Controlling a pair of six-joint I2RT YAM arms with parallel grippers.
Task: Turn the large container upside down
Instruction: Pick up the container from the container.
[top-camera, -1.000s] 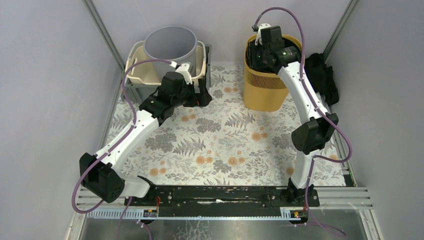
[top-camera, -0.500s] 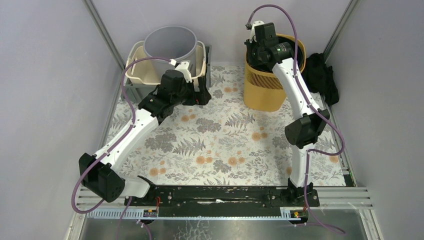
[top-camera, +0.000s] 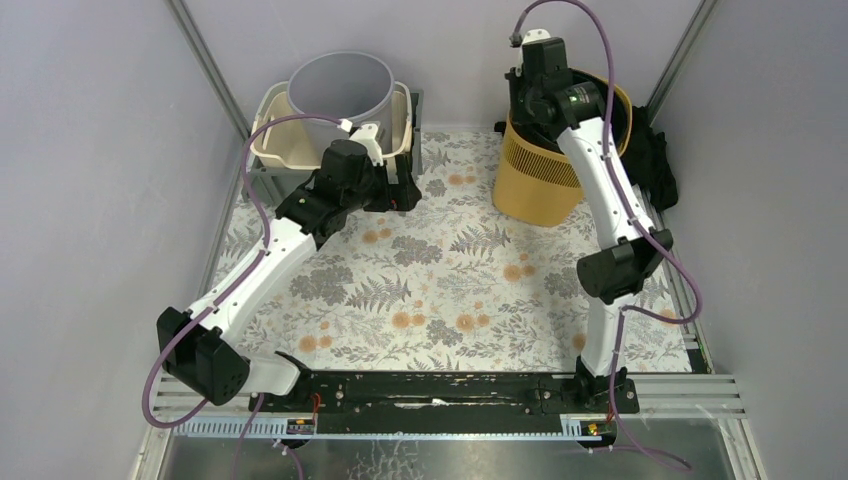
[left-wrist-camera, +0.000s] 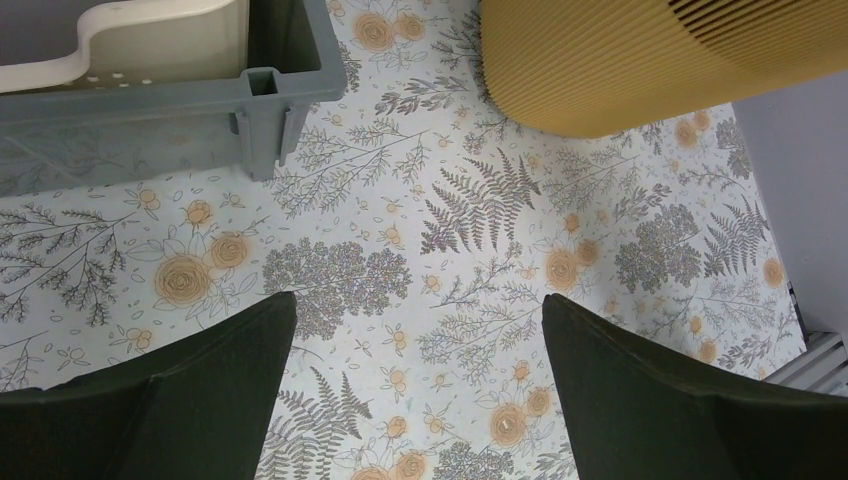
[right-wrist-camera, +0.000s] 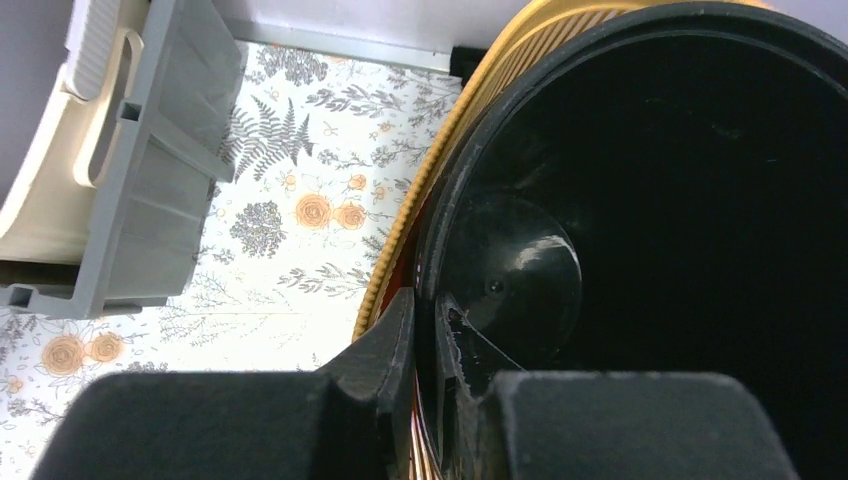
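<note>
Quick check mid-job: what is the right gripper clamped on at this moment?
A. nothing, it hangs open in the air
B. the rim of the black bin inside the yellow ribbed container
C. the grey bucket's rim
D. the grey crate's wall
B: in the right wrist view the right gripper is shut on the rim of the black bin inside the yellow ribbed container, with one finger outside the bin's wall and the other inside its black interior.

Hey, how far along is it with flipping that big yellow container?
Early on. Done: the right hand is shut on the rim of the black bin inside the yellow container. In hand: it looks slightly tipped, mouth facing up. Left: flipping it over and setting it down. The left hand hangs open, unused.
</note>
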